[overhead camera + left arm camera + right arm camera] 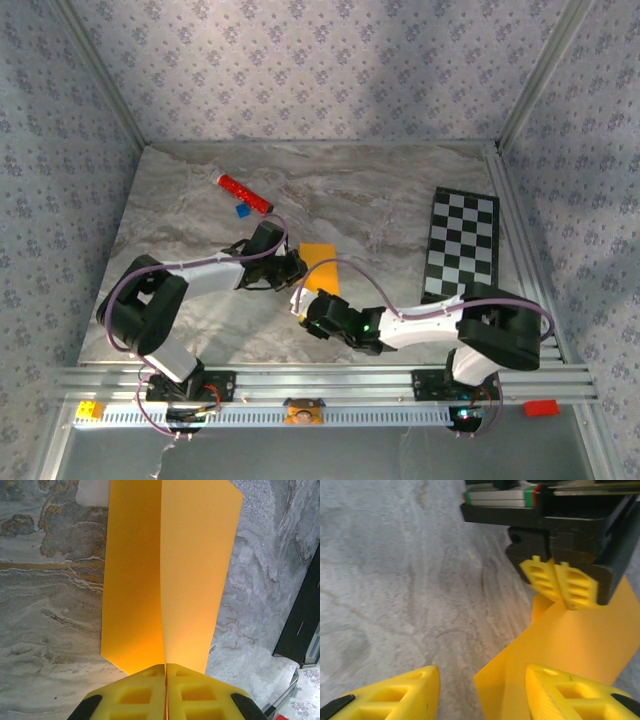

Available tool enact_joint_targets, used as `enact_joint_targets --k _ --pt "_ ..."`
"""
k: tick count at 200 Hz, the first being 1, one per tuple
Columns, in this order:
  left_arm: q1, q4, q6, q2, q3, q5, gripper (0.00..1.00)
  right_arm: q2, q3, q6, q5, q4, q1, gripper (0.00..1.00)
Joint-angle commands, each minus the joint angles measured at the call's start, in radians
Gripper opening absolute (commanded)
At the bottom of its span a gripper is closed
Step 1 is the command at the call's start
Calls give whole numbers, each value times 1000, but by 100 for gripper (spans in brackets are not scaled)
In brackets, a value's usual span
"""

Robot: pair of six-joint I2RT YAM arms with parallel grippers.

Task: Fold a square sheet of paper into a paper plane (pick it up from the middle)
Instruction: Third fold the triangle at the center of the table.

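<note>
Paper [190,580] sits mid-table, folded up along a centre crease into a shallow V. Can't tell if its far end rests on the table [45,605]. Left gripper [165,667] is pressed together right on the crease at the near edge, pinching the paper. Right gripper [482,680] is spread & empty, low by the sheet's corner. One finger [560,690] overlaps the paper edge in its own cam; can't tell if it touches.

Risks as I judge them:
- The pinch holds only a thin strip, so any tug from the right side could slip the sheet out or tear it at the crease.
- If I shut the right one off-corner, the fold goes skewed and the wings come out uneven.
- The two grippers are near each other, so a bump is poss. if I push the right one in w/o care.
- The paper is floppy, so an unsupported flap may sag & buckle.

Pose, overhead view: left arm reaches fwd, then bends in toward the centre. Right arm folds across to the left, wrist low, fingers aimed at the left gripper.
</note>
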Motion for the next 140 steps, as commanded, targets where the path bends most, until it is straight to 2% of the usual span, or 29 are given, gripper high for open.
enact_joint_targets --k 1,140 --pt "3 -11 -3 -29 18 11 8 19 29 -15 95 14 4 45" --pt "3 -17 -1 -43 13 3 8 -4 18 37 70 -27 -8 16"
